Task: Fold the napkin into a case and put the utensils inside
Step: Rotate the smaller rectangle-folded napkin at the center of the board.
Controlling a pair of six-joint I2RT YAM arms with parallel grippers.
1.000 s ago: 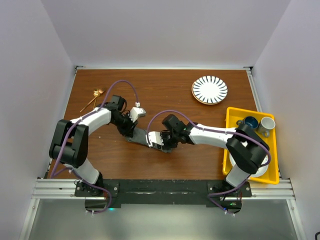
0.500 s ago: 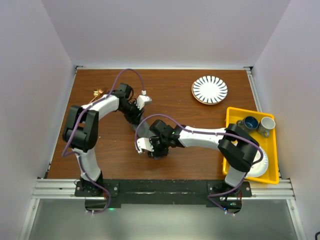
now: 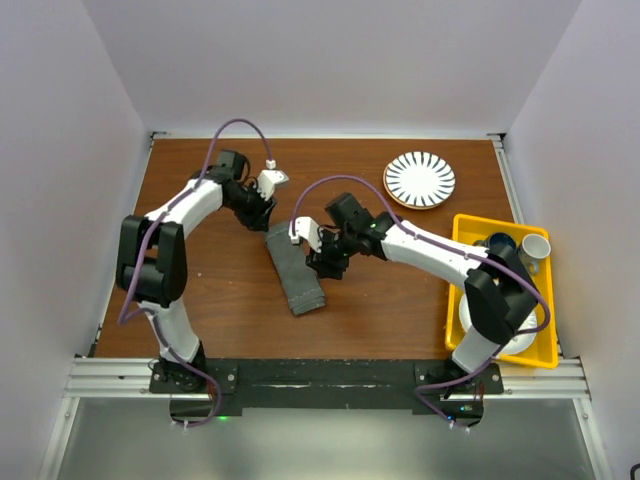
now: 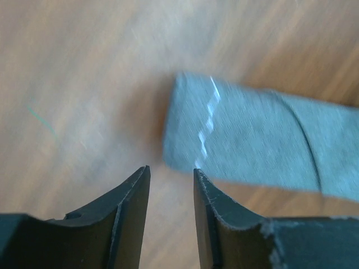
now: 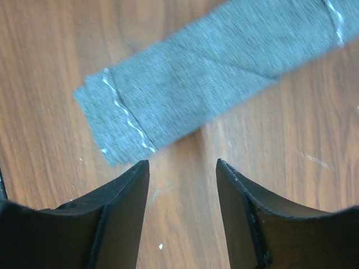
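The napkin lies folded as a narrow dark grey case (image 3: 296, 270), running diagonally on the brown table. My left gripper (image 3: 263, 210) is open and empty just beyond its far end. In the left wrist view the case's end (image 4: 241, 140) lies just ahead of the left gripper (image 4: 171, 174). My right gripper (image 3: 320, 260) is open and empty beside the case's right edge. In the right wrist view the case (image 5: 207, 73) lies ahead of the right gripper (image 5: 182, 165), over bare wood. The utensils do not show; the left arm covers the back-left area.
A striped plate (image 3: 419, 179) sits at the back right. A yellow tray (image 3: 462, 270) at the right edge holds a blue cup (image 3: 500, 244), a white mug (image 3: 533, 250) and a white dish. White walls enclose the table.
Both grippers have come off the folded strip. The left moved toward the back, the right swung from the near end to the strip's right side. The strip now lies uncovered and more upright.
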